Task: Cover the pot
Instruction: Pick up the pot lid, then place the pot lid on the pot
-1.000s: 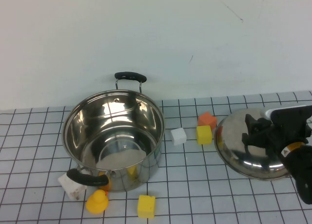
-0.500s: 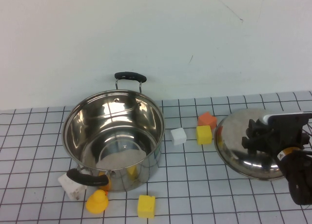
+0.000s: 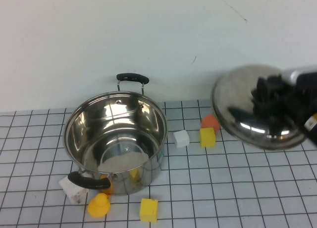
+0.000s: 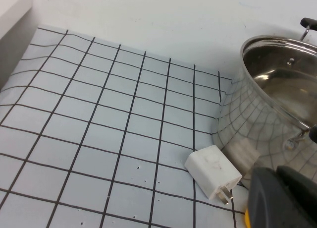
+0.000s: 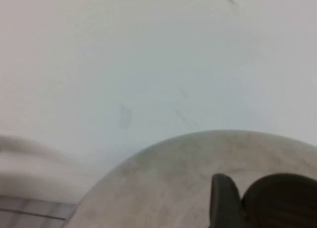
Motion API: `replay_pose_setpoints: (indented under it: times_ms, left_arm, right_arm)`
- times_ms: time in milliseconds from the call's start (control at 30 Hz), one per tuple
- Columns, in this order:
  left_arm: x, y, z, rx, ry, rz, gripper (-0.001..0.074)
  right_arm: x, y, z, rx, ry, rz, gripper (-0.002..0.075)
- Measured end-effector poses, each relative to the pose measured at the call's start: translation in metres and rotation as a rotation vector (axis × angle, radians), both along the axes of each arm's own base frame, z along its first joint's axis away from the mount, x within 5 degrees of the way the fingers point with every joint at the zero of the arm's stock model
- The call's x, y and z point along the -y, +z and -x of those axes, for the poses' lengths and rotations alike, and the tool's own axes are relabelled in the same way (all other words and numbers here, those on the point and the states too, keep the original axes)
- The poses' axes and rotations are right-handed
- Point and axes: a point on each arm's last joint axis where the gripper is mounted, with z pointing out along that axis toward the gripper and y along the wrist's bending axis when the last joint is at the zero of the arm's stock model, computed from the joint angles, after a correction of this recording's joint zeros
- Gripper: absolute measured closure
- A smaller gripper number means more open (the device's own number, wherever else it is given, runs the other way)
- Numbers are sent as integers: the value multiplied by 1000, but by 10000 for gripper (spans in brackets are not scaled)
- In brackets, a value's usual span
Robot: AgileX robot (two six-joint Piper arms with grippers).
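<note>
The pot (image 3: 157,153), a large shiny steel pot with two black loop handles, stands open on the checked table at left centre. Its side also shows in the left wrist view (image 4: 257,124). My right gripper (image 3: 270,96) is shut on the black knob (image 5: 282,198) of the domed steel lid (image 3: 237,109). It holds the lid tilted in the air at the right, clear of the table and to the right of the pot. My left gripper (image 4: 277,173) shows only in the left wrist view, shut and empty, held above the table in front of the pot.
A white charger plug (image 3: 73,189) lies by the pot's front handle, also seen in the left wrist view (image 4: 213,172). A yellow duck (image 3: 99,204) and yellow block (image 3: 148,209) sit in front of the pot. White (image 3: 181,138), yellow (image 3: 207,137) and orange (image 3: 210,122) blocks lie between pot and lid.
My right gripper has lifted the lid off the table, up and a little back. The pot, the blocks and the left arm have not moved.
</note>
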Motion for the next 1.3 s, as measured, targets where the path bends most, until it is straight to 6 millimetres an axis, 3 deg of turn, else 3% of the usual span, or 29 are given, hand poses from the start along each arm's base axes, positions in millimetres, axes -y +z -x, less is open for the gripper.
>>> replay_pose_setpoints:
  times_ms: [200,300,400,500,633,800,1067,1300]
  left_arm:
    - [0,0,0,0,0,0,738]
    - [0,0,0,0,0,0,738]
    - [0,0,0,0,0,0,738]
    - [0,0,0,0,0,0,738]
    - [0,0,0,0,0,0,738]
    - [0,0,0,0,0,0,738]
    - [0,0,0,0,0,0,738]
    - [0,0,0,0,-1,-4,738]
  right_arm:
    - [-21,83,25,-27,146,31,382]
    - [-46,107,31,-26,223,32,382]
    - [-80,117,31,-35,312,47,382]
    - [-122,111,23,-54,397,66,382]
    - [-174,83,5,-100,473,95,382]
    - [-223,56,-12,-98,548,151,382]
    - [-268,25,-24,-146,586,200,382]
    - [-279,10,-24,-151,604,207,382]
